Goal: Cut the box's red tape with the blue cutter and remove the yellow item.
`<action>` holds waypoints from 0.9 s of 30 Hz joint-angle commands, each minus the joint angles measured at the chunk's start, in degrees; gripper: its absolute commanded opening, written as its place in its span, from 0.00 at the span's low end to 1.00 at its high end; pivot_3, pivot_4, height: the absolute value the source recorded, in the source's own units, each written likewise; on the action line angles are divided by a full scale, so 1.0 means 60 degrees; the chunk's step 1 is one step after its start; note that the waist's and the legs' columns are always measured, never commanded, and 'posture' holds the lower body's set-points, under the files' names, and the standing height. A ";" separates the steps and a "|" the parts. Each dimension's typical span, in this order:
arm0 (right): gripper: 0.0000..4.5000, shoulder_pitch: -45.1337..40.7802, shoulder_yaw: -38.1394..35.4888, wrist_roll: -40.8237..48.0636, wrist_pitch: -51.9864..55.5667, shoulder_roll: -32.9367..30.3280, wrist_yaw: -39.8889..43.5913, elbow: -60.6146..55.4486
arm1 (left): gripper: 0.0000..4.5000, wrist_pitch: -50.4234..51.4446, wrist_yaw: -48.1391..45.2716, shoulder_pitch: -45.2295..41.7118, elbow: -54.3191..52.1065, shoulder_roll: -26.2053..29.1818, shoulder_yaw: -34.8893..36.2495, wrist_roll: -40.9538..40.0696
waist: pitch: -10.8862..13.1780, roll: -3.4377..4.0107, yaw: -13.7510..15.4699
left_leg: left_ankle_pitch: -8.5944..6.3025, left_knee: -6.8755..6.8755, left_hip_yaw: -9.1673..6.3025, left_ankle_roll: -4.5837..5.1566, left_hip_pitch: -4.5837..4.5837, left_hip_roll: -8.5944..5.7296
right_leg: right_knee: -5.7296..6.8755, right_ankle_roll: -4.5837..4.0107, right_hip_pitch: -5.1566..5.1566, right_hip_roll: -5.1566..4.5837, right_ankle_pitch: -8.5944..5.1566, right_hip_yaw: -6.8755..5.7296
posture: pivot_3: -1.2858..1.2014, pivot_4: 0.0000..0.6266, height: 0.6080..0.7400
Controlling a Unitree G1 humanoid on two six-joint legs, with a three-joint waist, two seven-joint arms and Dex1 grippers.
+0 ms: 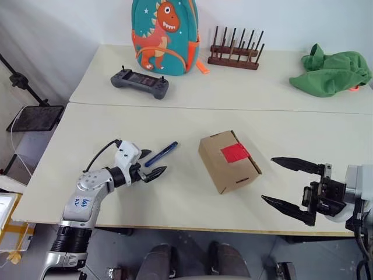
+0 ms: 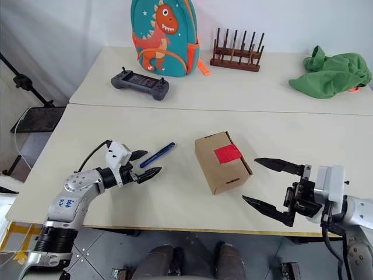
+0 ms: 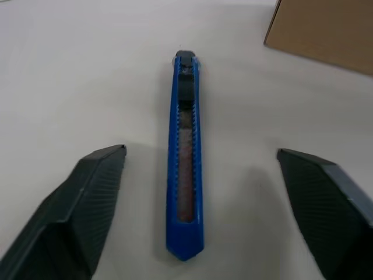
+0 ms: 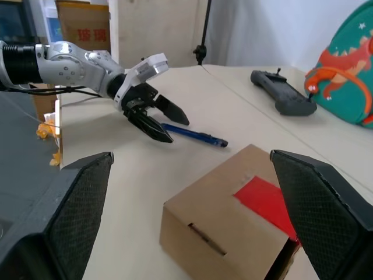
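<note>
The brown box (image 1: 224, 169) lies closed in the middle of the near table, with the red tape (image 1: 234, 153) across its top seam. The blue cutter (image 1: 161, 154) lies flat on the table left of the box. My left gripper (image 1: 152, 163) is open at the cutter's near end. In the left wrist view the cutter (image 3: 186, 163) lies between the two fingers, clear of both. My right gripper (image 1: 268, 178) hovers open just right of the box, pointing at it, nothing between its fingers. The yellow item is off the near table's left edge.
On the far table are a dark grey game controller (image 1: 140, 83), a dinosaur backpack (image 1: 165, 35), a wooden peg rack (image 1: 235, 53) and a green cloth heap (image 1: 331, 73). A tablet on a stand (image 1: 35, 118) is off the table's left edge.
</note>
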 commanded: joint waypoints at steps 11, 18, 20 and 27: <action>1.00 0.1173 -0.0398 0.0974 0.0402 0.0407 -0.1356 -0.1464 | 0.10 -0.0138 0.0007 0.0572 0.0342 -0.0158 -0.0991 0.0732 | -0.0103 0.0107 0.0017 | -0.0021 -0.0002 0.0009 0.0001 0.0024 0.0001 | -0.0014 0.0000 0.0010 0.0002 -0.0001 0.0039 | 0.52 0.24 1.00; 1.00 0.2248 -0.0463 0.1222 0.0433 0.0166 -0.0810 -0.2493 | 0.10 -0.1218 -0.0952 0.0246 -0.0549 -0.0009 -0.0741 0.0102 | -0.0106 0.0103 0.0049 | -0.0053 -0.0002 0.0028 0.0019 0.0052 0.0001 | -0.0033 -0.0002 0.0022 -0.0012 -0.0002 0.0068 | 0.52 0.24 1.00; 1.00 0.2568 -0.0366 0.1123 0.0516 -0.0076 -0.0581 -0.2941 | 0.10 -0.1798 -0.2067 0.0298 -0.0952 0.0498 -0.0682 -0.0268 | -0.0102 0.0097 0.0012 | -0.0057 -0.0008 0.0044 0.0014 0.0046 0.0007 | -0.0032 -0.0006 0.0002 -0.0008 -0.0004 0.0079 | 0.52 0.24 1.00; 1.00 0.3289 -0.0057 0.2091 0.2701 -0.1346 -0.2488 -0.4590 | 0.10 -0.3114 -0.5084 0.0618 -0.2047 0.2263 -0.1901 -0.0103 | -0.0092 0.0076 -0.0038 | -0.0076 -0.0016 0.0068 -0.0019 0.0054 0.0042 | -0.0037 -0.0037 -0.0012 0.0014 -0.0021 0.0097 | 0.52 0.24 1.00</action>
